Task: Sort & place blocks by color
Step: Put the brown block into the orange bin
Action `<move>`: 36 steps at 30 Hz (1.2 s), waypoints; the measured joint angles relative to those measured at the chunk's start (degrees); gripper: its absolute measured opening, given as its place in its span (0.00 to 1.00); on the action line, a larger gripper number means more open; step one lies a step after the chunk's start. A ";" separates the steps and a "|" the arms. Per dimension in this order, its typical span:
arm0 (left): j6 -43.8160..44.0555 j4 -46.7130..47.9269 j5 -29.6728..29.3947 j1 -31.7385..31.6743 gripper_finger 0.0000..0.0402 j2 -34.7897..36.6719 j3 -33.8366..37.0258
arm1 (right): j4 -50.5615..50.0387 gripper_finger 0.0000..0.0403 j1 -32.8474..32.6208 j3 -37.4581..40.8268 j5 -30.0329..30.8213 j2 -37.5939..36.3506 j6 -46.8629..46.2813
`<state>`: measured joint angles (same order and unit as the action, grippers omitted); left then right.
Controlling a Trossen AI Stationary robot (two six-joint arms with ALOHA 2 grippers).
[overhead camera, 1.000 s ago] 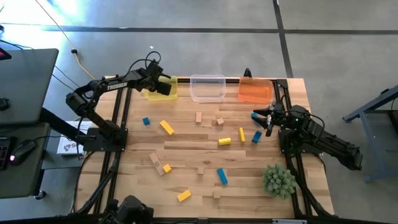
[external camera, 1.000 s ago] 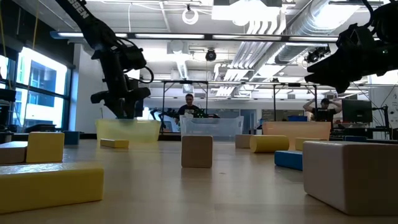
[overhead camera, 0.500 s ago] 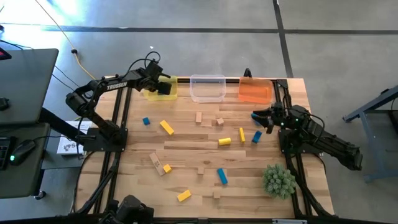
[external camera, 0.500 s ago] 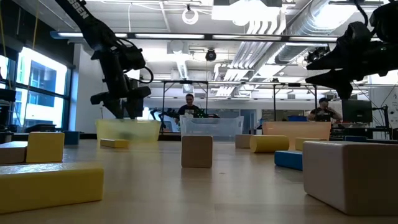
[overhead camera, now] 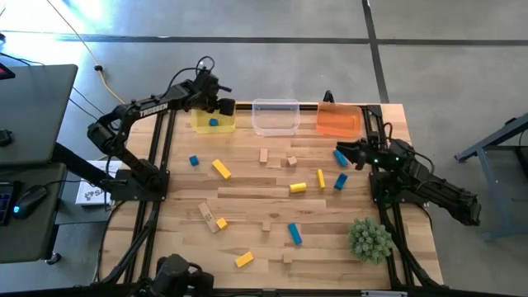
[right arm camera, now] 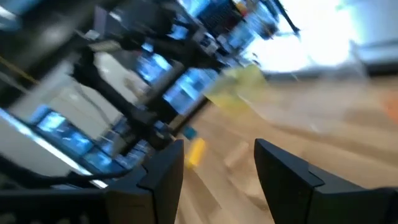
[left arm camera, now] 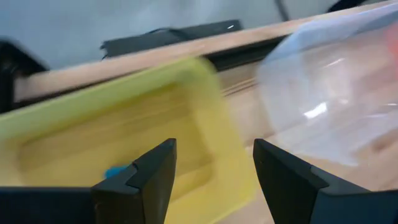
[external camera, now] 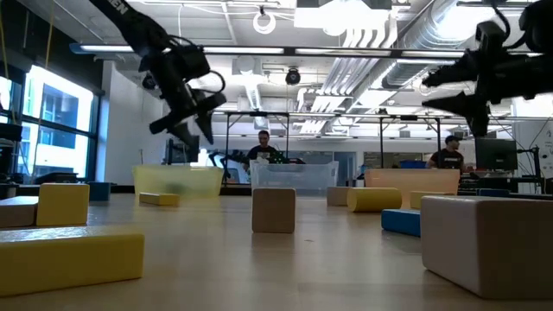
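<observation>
With a blue block point(overhead camera: 214, 123) sitting in the yellow bin point(overhead camera: 200, 124) at the table's far edge, my left gripper point(left arm camera: 212, 177) and right gripper point(right arm camera: 217, 177), both open and empty, risk compounding that mis-sort.

left gripper point(left arm camera: 211, 171) fingers spread, yellow bin point(left arm camera: 124, 124) holding blue block point(left arm camera: 115, 171), clear bin point(left arm camera: 329, 87) beside

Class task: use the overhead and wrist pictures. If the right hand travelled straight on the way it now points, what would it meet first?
The right hand, open and empty, points across the table toward the left arm's side. Depth is unclear, but it seems raised, so its way looks free over the blocks; roughly ahead lie the plain wooden blocks.
</observation>
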<state>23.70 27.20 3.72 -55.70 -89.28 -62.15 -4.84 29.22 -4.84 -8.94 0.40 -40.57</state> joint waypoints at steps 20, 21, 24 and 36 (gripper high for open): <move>-11.49 9.48 0.75 5.37 0.50 8.18 -10.29 | 20.79 0.45 -0.01 -4.74 1.75 3.14 1.33; -11.49 10.52 0.75 5.85 0.50 9.16 -10.29 | 19.93 0.45 -0.01 -6.19 1.77 4.45 2.47; -11.50 13.30 0.73 7.29 0.50 11.53 -10.29 | 14.43 0.45 -0.01 -10.55 1.84 8.88 5.15; -10.42 24.40 -4.44 13.94 0.50 16.66 -10.29 | -11.24 0.45 -0.01 -28.62 -4.69 31.87 15.13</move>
<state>13.28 51.60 -0.72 -41.76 -72.61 -72.44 -16.08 29.21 -33.46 -13.63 32.27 -25.45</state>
